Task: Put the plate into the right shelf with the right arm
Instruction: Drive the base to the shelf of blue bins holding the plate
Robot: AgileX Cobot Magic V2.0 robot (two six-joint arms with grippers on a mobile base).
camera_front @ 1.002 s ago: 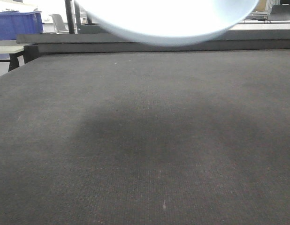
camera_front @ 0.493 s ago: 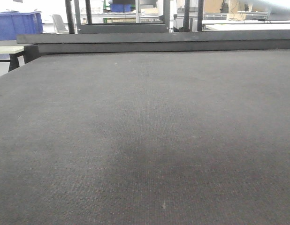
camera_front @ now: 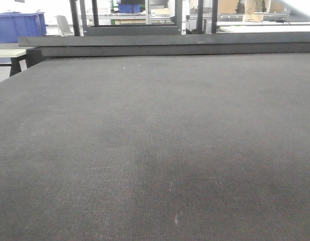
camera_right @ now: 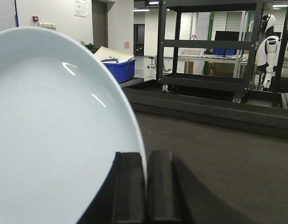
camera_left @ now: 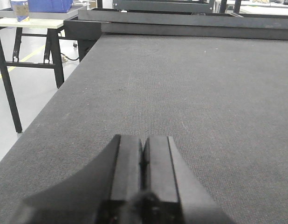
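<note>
The dark surface [camera_front: 155, 150] fills the front view. A black rack [camera_right: 207, 46] is seen at 1 o'clock in the right wrist view; the shelf cannot be made out in any view. The plate [camera_right: 55, 130] is held on edge above the surface, filling that view from 7 to 11 o'clock. Its rim is pinched at 6 o'clock by the right end effector [camera_right: 145, 156], clenched on it. The left end effector [camera_left: 143, 140] is clenched on nothing, low over the surface. Only a thin edge is gripped, so a pivot or slip during a swing is judged possible. The overhanging far rim could be struck against a shelf rail or upright.
</note>
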